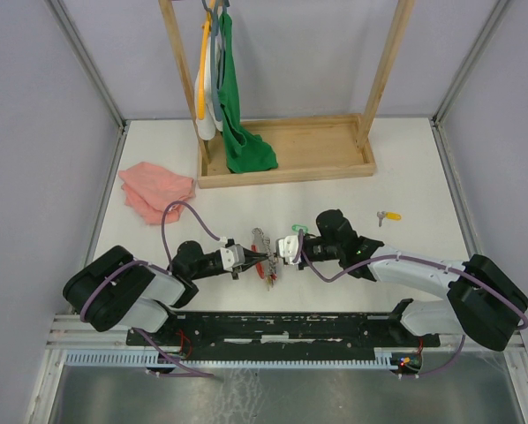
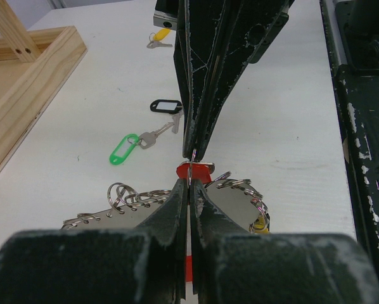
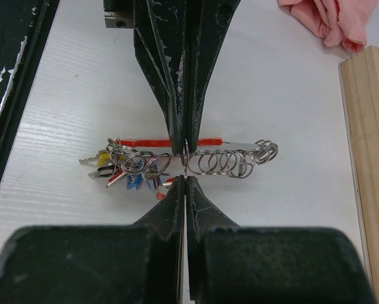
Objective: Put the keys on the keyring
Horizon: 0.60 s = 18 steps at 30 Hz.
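Black fingers (image 2: 167, 215) of my left gripper (image 2: 189, 185) fill the foreground, pressed fully together on the thin wire of the large red-and-grey keyring (image 2: 196, 170). My right gripper (image 3: 186, 180) meets it tip to tip, its jaws likewise closed on the same wire. I judge that the two pinches steady the loop, or pry it open, so a key can thread on. Its bunch of colour-tagged keys (image 3: 129, 171) hangs above the white table (image 1: 423, 194). Loose keys lie beyond: a green-tagged silver key (image 2: 123, 149), a black-tagged key (image 2: 166, 105) and a yellow-tagged key (image 1: 388, 215). Both arms reach low and inward, forearms near level, wrists facing each other.
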Motion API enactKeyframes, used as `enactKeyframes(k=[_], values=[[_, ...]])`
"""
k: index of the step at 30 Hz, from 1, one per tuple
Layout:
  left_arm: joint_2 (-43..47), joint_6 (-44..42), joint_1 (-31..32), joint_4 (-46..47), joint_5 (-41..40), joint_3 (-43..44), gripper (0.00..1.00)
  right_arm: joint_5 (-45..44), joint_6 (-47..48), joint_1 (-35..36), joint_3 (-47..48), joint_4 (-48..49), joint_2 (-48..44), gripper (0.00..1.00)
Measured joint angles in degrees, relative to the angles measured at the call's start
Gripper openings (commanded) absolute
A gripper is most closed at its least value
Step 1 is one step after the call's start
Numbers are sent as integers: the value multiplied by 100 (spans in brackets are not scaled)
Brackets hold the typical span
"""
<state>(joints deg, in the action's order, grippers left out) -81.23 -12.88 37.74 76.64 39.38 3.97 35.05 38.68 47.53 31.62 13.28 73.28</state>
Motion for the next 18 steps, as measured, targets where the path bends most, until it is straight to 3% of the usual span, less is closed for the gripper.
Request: enactKeyframes(k=[18], values=[[9,0,0,-28,70,0,3,76,-114,0,0,4,-2,1]])
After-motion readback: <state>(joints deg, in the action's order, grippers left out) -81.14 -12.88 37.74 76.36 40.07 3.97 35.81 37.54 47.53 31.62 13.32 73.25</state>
